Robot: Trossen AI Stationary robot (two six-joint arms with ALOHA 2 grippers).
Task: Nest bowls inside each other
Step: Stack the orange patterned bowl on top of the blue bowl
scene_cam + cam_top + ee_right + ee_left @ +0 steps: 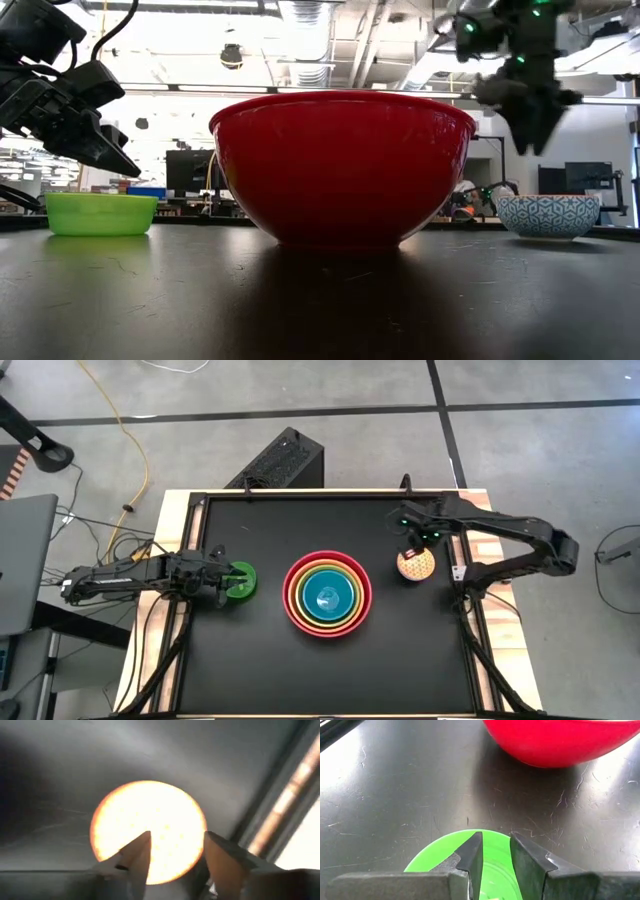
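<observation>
**Four bowls nested at centre, two small ones still apart**

At the middle of the black table (270, 650) stands a big round red-pink plastic bowl (327, 596). Inside it sit an orange bowl (297, 596), then a yellow bowl (306, 591), then a teal blue bowl (328, 598), each ring showing inside the last from above. From table height only the red-pink wall shows; the three inner bowls are hidden behind it.

A small bright green plastic bowl (240, 581) stands upright near the stack, towards the left arm's side. The left gripper (496, 851) is over it, fingers narrowly parted with the near rim below them; whether they touch the rim cannot be told, and the bowl's near part is cut off by the fingers.

A small speckled pale yellow bowl (416, 564), patterned blue and white on its outer wall, rests on the table well apart on the other side. The right gripper (175, 851) hangs above it, fingers spread and clear of it. In that wrist's view the bowl is a washed-out glowing disc. Both small bowls appear empty.
</observation>
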